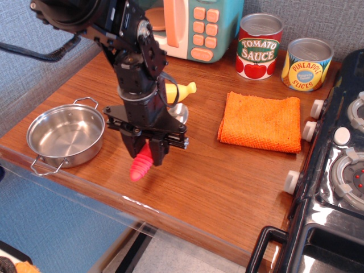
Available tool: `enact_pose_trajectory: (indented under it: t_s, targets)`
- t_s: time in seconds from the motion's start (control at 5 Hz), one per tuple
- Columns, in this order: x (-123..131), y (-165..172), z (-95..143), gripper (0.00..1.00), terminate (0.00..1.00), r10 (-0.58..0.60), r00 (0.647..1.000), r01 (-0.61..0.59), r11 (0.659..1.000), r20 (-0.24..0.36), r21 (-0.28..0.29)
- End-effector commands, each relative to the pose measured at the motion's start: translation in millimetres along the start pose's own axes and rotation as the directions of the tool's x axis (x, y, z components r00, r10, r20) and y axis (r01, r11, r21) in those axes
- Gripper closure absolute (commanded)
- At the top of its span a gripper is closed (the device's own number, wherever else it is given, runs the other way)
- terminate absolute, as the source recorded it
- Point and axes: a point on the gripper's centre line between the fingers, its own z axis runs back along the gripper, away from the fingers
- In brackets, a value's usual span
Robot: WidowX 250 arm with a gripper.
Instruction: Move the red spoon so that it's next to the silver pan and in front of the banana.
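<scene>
A black robot arm reaches down over a wooden tabletop [216, 170], its gripper [146, 153] clamped on the red spoon [142, 164], which it holds by the ribbed handle. The handle's blunt end points down and toward the tabletop's front edge, at or just above the wood; contact cannot be made out. The spoon's shiny silver bowl shows behind the gripper, close to the right of the arm's wrist. To the left, near the front left corner, sits the silver pan [66, 135], round and shallow, with one wire loop handle toward the back and one toward the front edge; the spoon's handle hangs a short way to its right, not touching it. Behind the arm, only the stem end of the yellow banana [181, 89] is visible, the rest hidden by the wrist. An orange cloth [261, 121] lies flat to the right, well apart from the spoon. Along the back wall stand a toy microwave [196, 25] with orange buttons, a tomato sauce can [259, 45] and a pineapple slices can [307, 63]. A black toy stove [335, 170] with white knobs borders the tabletop on the right.
</scene>
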Motion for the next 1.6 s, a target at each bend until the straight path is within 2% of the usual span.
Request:
enact_pose_trajectory:
  t_s: [0.0,0.2,0.4,0.8,1.0,1.2,1.4]
  targets:
    - [-1.5,0.7,-3.9,1.00,0.00,-0.016,1.000,0.016,1.000,-0.013,0.001]
    - [-2.8,-5.2,-3.9,0.00,0.00,-0.042,0.999,0.042,0.999,-0.017,0.003]
    - [-4.5,-7.7,5.9,0.00,0.00,-0.066,0.998,0.066,0.998,0.007,0.007]
    - [-16.5,-6.9,48.9,0.00,0.00,-0.110,0.988,0.111,0.994,0.105,-0.004]
    - [-17.3,-6.3,54.1,0.00,0.00,-0.114,0.988,0.117,0.993,0.106,-0.018]
    - [-14.3,-5.0,47.5,0.00,0.00,-0.119,0.990,0.121,0.993,0.075,-0.019]
    - [-14.3,-5.0,47.5,0.00,0.00,-0.119,0.990,0.121,0.993,0.075,-0.019]
